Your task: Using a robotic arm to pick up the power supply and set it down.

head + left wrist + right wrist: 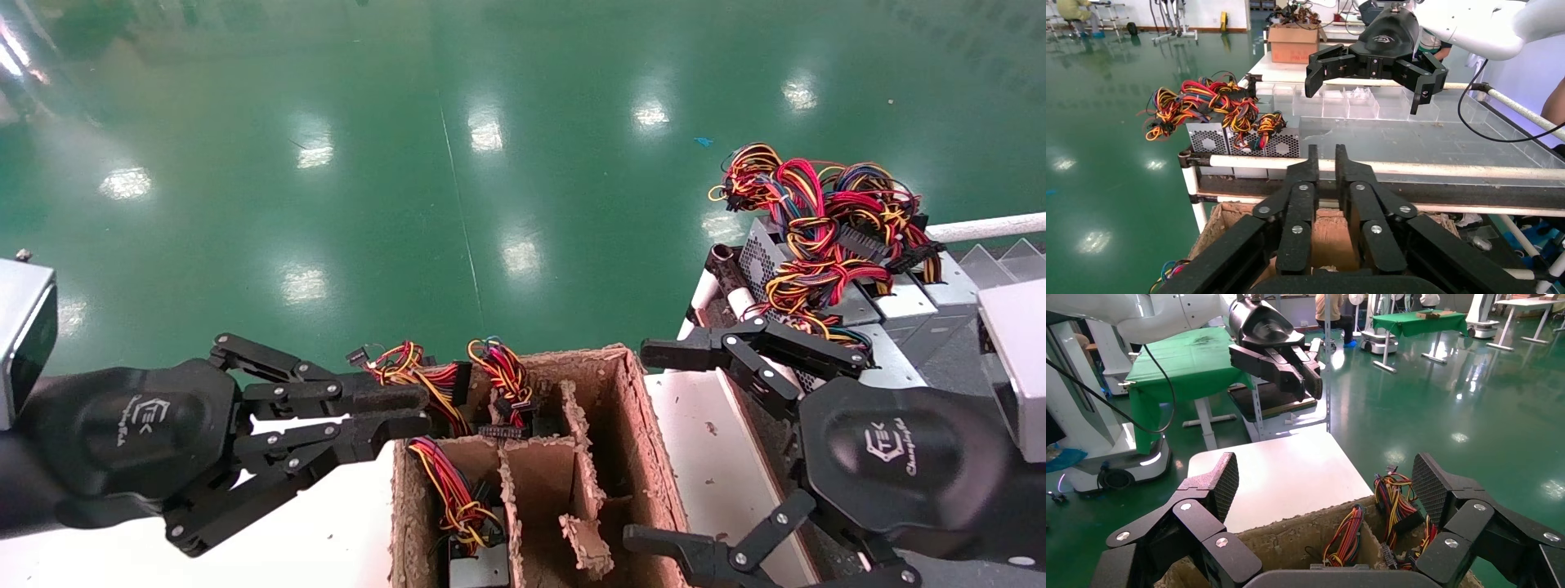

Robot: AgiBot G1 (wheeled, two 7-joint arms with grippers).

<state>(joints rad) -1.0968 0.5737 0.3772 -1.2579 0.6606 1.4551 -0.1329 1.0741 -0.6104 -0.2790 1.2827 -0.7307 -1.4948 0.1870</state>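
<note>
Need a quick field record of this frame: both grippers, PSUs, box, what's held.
left gripper: shut, empty, at the far-left corner of the box
right gripper: open wide, empty, by the right wall of the box
cardboard box: open top, card dividers inside
power supply in box: in the near-left cell, wires standing up
power supplies on rack: side by side on the rack to the right, wire bundles piled on top
held: nothing

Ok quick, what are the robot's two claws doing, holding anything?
Left gripper: fingers nearly together, holding nothing, beside the cardboard box.
Right gripper: fingers wide open, holding nothing.
</note>
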